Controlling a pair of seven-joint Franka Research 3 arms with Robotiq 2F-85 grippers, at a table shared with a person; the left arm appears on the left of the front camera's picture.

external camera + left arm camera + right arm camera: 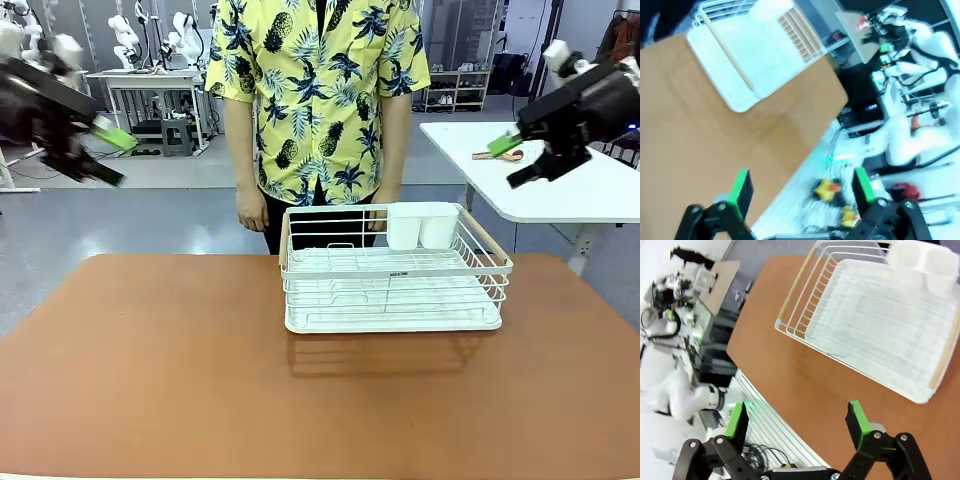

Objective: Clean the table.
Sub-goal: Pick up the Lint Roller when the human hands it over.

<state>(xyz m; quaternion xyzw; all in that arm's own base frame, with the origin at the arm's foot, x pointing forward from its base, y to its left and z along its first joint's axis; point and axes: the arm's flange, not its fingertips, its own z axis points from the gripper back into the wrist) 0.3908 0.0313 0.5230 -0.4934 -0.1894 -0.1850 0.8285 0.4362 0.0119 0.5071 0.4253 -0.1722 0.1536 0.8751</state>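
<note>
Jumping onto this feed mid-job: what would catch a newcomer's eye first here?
A white wire dish rack with tan side handles stands at the far middle of the reddish-brown table, and a person in a yellow pineapple-print shirt stands right behind it. The left gripper and right gripper hang open in the air at either side, holding nothing.
</note>
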